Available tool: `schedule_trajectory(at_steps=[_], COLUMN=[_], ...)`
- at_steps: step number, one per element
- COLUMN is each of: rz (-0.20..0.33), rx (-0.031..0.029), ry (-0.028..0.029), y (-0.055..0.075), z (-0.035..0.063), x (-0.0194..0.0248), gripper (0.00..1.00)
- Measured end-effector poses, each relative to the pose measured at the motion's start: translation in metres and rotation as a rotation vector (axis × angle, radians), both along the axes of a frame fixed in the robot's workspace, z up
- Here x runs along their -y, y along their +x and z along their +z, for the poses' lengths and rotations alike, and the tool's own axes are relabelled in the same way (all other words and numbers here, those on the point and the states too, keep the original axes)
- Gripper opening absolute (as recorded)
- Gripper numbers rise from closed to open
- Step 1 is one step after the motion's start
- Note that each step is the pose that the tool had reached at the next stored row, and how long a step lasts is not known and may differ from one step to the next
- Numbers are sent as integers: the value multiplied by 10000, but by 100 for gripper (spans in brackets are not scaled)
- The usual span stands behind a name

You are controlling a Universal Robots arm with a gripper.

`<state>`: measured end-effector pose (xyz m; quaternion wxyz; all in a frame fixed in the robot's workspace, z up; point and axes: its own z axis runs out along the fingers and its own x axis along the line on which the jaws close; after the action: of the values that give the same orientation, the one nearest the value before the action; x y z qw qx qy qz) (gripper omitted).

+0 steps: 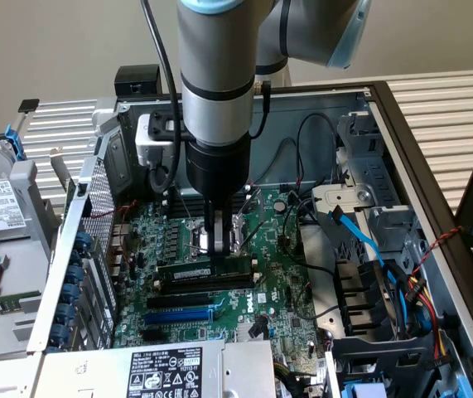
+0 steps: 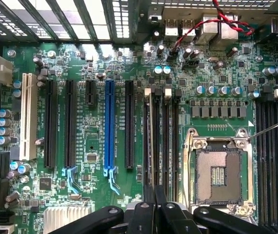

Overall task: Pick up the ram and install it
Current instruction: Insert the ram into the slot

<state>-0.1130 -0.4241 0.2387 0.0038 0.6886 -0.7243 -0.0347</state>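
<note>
The ram (image 1: 205,273), a dark-green stick with a small white label, stands on edge in a black memory slot on the motherboard, next to the CPU socket (image 1: 240,236). In the wrist view the ram (image 2: 154,141) appears edge-on in the slot. My gripper (image 1: 214,247) hangs straight down over the ram's middle, fingers shut, tips just above its top edge. Whether the tips touch it I cannot tell. The wrist view has the gripper (image 2: 154,197) lined up over that slot, with nothing visible between the fingers.
Free memory slots (image 2: 170,146) lie beside the ram, and a blue expansion slot (image 1: 178,316) lies nearer the power supply (image 1: 166,371). The open CPU socket (image 2: 220,168) is close by. Blue and black cables (image 1: 356,236) and drive bays crowd the exterior view's right.
</note>
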Motion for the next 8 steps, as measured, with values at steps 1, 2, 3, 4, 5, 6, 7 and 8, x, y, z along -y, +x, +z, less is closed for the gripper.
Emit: schedule_trajectory(at_steps=[1, 2, 3, 4, 5, 6, 7, 8], rz=[-52, -99, -138, -163, -173, -180, -187, -193], rx=[9, 15, 19, 21, 22, 23, 23, 24], ry=[-1, -3, -3, -3, -2, -2, -1, -1], y=[0, -1, -2, -2, -1, -2, -2, -2], z=[-2, -3, -4, -5, -6, -6, -6, -7], x=[0, 0, 0, 0, 0, 0, 0, 0], gripper=[12, 12, 12, 12, 12, 12, 12, 12])
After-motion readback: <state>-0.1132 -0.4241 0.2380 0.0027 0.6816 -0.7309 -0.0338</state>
